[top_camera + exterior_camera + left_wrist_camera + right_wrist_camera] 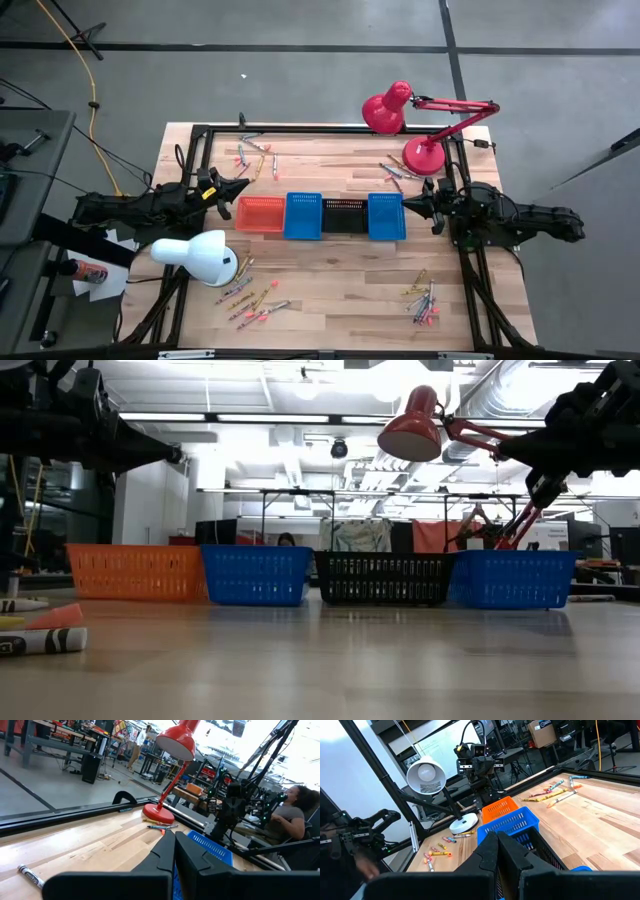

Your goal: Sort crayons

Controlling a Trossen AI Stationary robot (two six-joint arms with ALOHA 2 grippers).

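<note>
crayons near table edges, centre baskets

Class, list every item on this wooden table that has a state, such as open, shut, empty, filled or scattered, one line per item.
Left gripper: shut, empty, beside the orange mesh basket.
Right gripper: shut, empty, beside the right-hand blue basket.
Orange mesh basket: upright, no crayons visible inside.
Two blue mesh baskets: upright, look empty.
Black mesh basket: upright, looks empty.
Mixed-colour crayons: loose on the table in four clusters, unsorted.
</note>
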